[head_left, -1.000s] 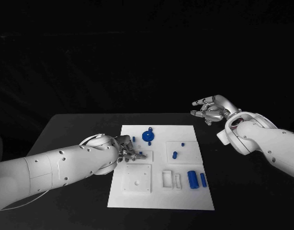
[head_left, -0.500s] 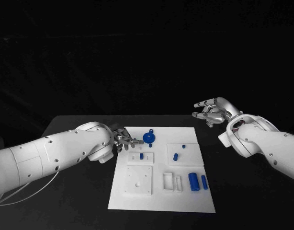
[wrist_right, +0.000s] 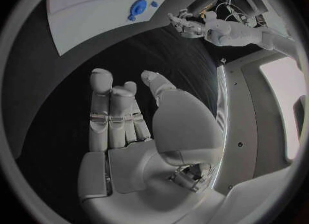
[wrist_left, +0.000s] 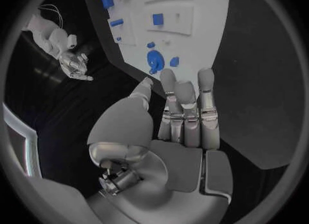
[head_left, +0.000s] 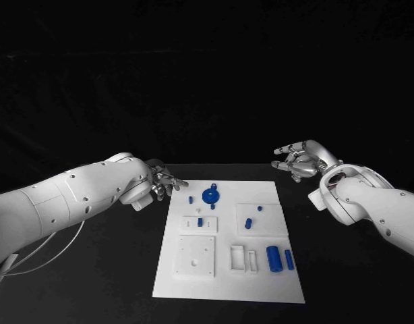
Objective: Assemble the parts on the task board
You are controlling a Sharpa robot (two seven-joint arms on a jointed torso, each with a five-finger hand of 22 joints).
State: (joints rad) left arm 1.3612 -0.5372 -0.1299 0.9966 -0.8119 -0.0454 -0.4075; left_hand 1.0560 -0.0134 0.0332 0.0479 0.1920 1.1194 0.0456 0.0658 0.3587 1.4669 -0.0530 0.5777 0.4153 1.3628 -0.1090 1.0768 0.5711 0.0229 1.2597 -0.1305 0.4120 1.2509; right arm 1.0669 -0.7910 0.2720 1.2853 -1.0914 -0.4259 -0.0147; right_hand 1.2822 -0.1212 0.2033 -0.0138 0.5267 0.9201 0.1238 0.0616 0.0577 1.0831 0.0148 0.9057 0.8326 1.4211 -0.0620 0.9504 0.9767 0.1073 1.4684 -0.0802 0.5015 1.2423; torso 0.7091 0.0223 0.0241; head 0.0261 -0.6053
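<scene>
From the head view I see the board (head_left: 228, 236) mid-table with blue parts (head_left: 210, 195) on it, my left hand (head_left: 161, 182) off its far left corner and my right hand (head_left: 299, 160) beyond its far right corner, both above the table. Left wrist: fingers (wrist_left: 187, 100) straight and apart, holding nothing, board (wrist_left: 206, 38) ahead. Right wrist: right hand (wrist_right: 129, 116) part open, nothing in it.

Left hand (head_left: 164, 182) now off the task board (head_left: 228, 283), back beside its far left corner, empty.
</scene>
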